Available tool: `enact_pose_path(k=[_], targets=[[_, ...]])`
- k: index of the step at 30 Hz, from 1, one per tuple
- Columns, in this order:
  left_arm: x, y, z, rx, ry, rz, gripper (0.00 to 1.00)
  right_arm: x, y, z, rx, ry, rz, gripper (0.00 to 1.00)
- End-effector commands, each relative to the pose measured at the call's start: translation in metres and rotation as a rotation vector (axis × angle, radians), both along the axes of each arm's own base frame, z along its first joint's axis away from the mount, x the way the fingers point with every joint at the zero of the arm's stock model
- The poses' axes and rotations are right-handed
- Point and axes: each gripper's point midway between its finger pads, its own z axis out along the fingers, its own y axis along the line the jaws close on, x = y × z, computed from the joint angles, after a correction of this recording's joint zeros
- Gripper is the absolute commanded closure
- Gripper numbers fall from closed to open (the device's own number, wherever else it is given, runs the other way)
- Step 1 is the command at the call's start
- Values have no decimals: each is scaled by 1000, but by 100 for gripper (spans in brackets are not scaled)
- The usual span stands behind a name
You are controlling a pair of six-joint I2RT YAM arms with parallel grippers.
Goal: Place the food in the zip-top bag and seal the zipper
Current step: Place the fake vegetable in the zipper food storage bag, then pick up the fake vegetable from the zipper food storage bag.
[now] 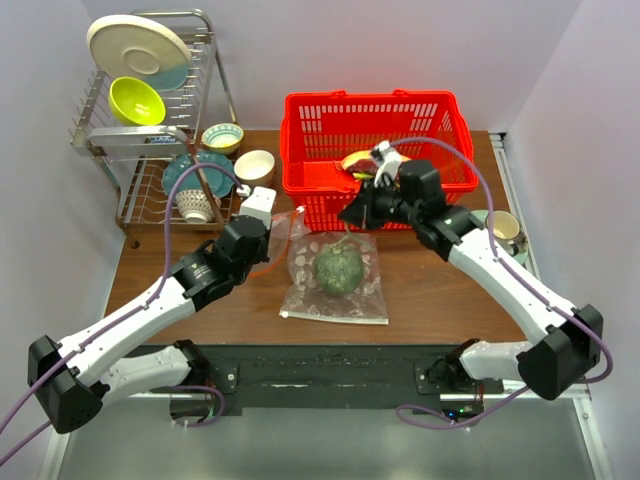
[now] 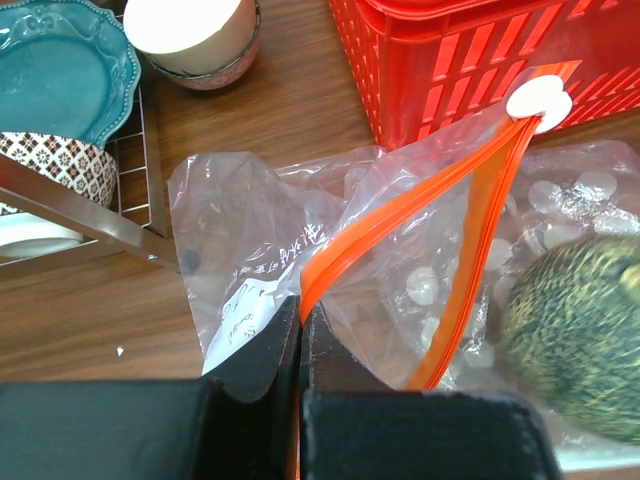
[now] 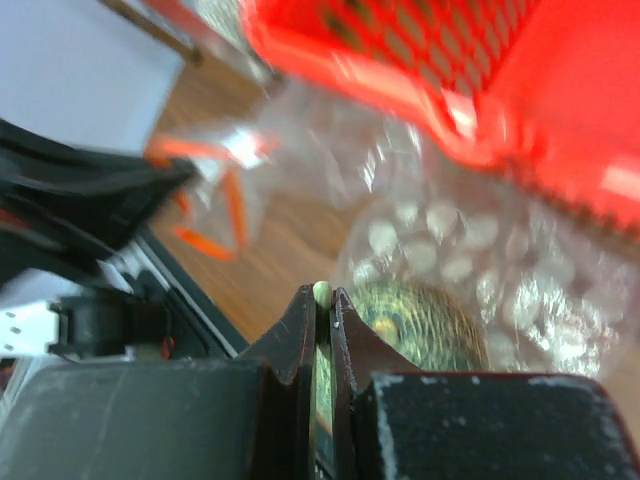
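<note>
The zip-top bag [image 2: 260, 250] hangs crumpled over the wooden table beside the red basket. My left gripper [image 2: 300, 305] is shut on one end of its orange-red zipper [image 2: 400, 215]. The two strips spread apart from a white slider [image 2: 538, 100], so the mouth gapes. The dark green ball [image 1: 338, 268] sits over a clear dotted bag [image 1: 335, 300] in the middle of the table. My right gripper [image 3: 322, 295] is just above the ball [image 3: 420, 320], shut on its thin pale-green stem. In the top view the left gripper [image 1: 270, 235] is to the left of the ball and the right gripper [image 1: 350, 215] is above it.
The red basket [image 1: 375, 150] stands at the back with a few toy pieces inside. A dish rack [image 1: 150, 120] with plates and bowls fills the back left. A teal plate [image 2: 60, 80] and a cup [image 2: 195, 40] sit near the bag. A mug [image 1: 505, 230] is at the right edge.
</note>
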Motion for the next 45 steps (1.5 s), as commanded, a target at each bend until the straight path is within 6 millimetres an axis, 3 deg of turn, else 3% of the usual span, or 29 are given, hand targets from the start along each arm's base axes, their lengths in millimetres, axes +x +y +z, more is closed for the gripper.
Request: enact_pose_path(k=[1, 3, 5, 9, 10, 16, 23, 26, 31, 38, 45], targets=[[7, 3, 14, -12, -56, 25, 100, 5, -5, -29, 8, 37, -71, 100], [6, 4, 14, -11, -56, 24, 100, 6, -17, -38, -28, 26, -127, 88], [7, 3, 15, -12, -60, 25, 100, 7, -33, -58, -92, 31, -193, 82], [7, 5, 14, -10, -60, 30, 100, -3, -53, -82, -167, 41, -230, 48], [6, 4, 15, -11, -61, 28, 100, -8, -58, -87, -184, 48, -231, 46], [7, 3, 13, -10, -57, 24, 100, -17, -77, -83, -246, 1, -251, 22], [7, 1, 11, -9, -50, 16, 100, -21, -97, -82, -351, -13, -276, 21], [7, 1, 11, -9, -50, 18, 100, -26, -109, -95, -432, 29, -287, 21], [7, 0, 13, -15, -53, 13, 100, -33, -121, -135, -577, 145, -261, 25], [6, 1, 13, -16, -52, 11, 100, -43, -114, -160, -643, 261, -165, 30], [6, 1, 13, -16, -53, 10, 100, -47, -117, -142, -624, 240, -183, 30]])
